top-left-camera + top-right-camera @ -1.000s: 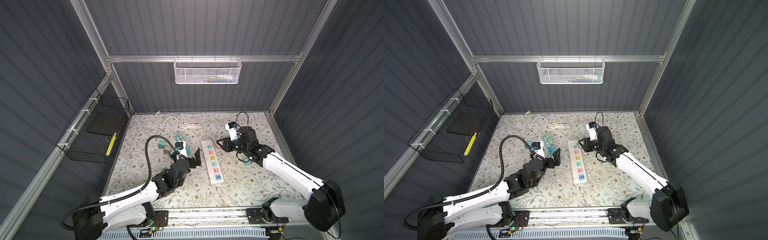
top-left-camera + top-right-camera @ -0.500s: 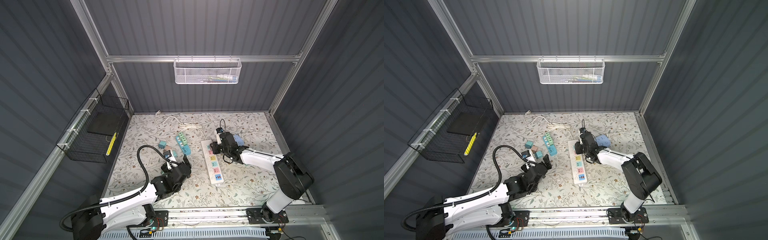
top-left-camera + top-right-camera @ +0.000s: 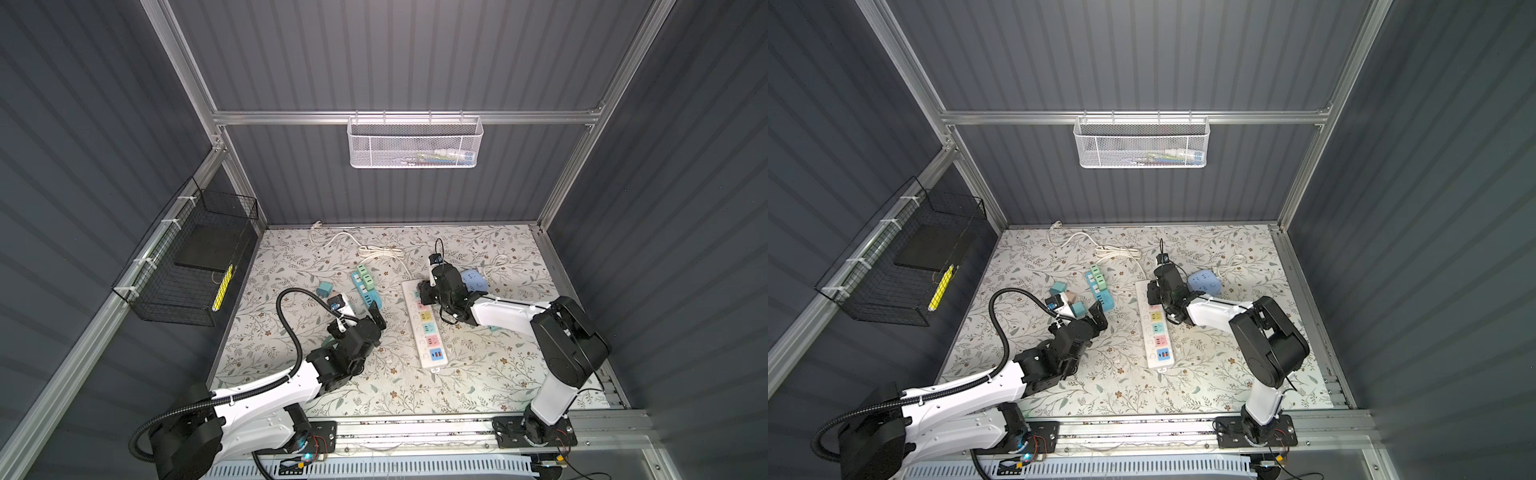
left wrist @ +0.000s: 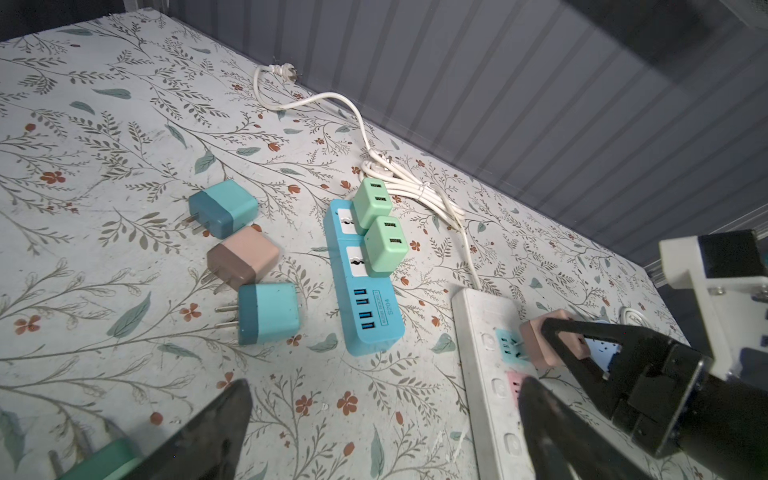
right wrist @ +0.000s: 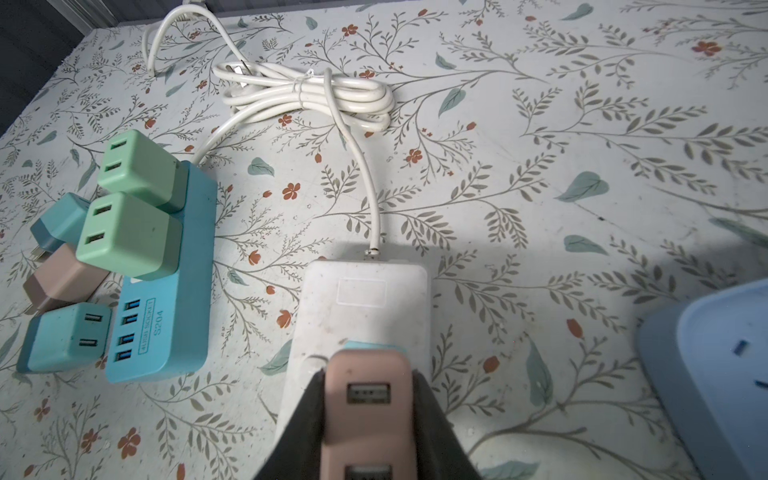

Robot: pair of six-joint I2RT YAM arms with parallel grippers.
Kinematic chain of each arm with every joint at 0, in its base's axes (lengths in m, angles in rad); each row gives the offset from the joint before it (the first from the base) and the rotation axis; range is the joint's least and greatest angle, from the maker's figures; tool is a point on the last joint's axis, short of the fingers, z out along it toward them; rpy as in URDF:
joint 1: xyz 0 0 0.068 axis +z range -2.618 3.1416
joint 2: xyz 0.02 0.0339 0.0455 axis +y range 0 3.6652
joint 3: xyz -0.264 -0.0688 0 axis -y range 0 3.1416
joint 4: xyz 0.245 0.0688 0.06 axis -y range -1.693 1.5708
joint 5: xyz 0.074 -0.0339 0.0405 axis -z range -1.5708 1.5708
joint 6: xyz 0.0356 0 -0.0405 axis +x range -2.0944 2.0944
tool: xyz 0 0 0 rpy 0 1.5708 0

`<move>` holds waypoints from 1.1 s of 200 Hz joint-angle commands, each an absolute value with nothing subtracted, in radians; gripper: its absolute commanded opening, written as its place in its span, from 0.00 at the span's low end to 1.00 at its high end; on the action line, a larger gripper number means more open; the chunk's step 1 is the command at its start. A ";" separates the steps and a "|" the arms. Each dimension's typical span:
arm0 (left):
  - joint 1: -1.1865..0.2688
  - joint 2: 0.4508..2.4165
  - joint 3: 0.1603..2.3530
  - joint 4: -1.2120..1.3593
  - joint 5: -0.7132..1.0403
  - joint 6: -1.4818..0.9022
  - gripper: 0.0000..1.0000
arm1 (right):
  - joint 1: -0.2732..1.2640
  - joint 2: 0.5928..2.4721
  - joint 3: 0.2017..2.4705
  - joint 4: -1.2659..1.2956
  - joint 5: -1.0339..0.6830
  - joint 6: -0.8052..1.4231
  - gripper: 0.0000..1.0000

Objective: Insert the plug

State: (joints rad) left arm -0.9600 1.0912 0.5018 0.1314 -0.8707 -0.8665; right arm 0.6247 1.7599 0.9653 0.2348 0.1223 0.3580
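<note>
right wrist view has the right gripper (image 5: 368, 388) closed on the pink plug (image 5: 368, 415), one finger flat on each side wall, usb ports facing the camera. the plug sits at the cord end of the white power strip (image 5: 361, 291), at its teal socket (image 4: 508, 343). the prongs are hidden, so they are perhaps only touching the slots. it looks like a light, rigid plastic cube with smooth, slippery faces and stiff prongs that could bend if pushed askew, so the flat sides are the right hold. left gripper (image 4: 384, 386) stands wide open and empty.
</note>
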 commanded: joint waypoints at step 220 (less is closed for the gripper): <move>-0.898 1.107 0.465 0.212 -0.834 -0.789 1.00 | 0.698 1.845 1.005 0.168 0.311 0.391 0.17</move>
